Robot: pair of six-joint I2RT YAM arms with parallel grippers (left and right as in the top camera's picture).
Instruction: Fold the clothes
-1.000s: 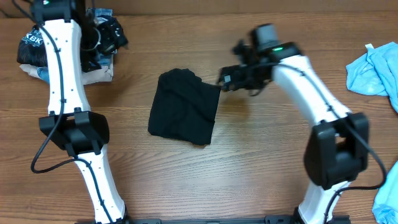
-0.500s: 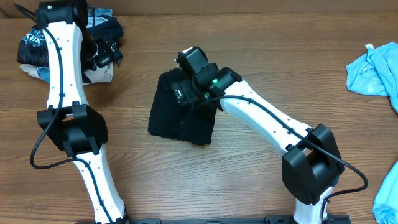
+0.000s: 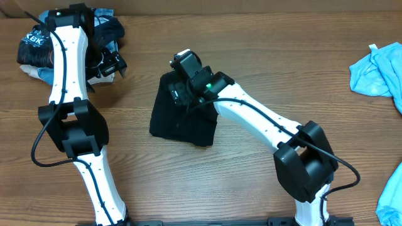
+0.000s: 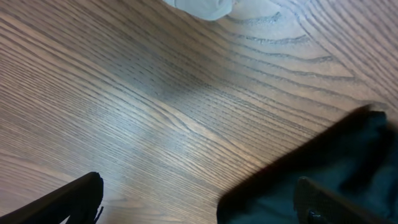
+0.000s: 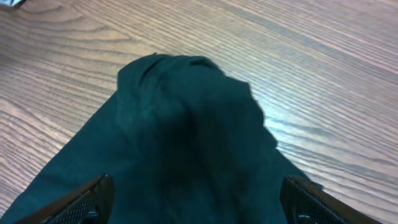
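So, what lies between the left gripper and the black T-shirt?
Only bare wooden table. In the overhead view, nothing sits between the left gripper and the black T-shirt.

The wooden surface carried a folded black T-shirt near its middle. A heap of clothes lay at its far left corner. A light blue cloth lay at the right edge, with another blue piece nearer the front.

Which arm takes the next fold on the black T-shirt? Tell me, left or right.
Right, most likely. The right hand hangs open directly over the folded black T-shirt, fingers either side of the fabric. The left hand sits off beside the clothes pile, away from the shirt.
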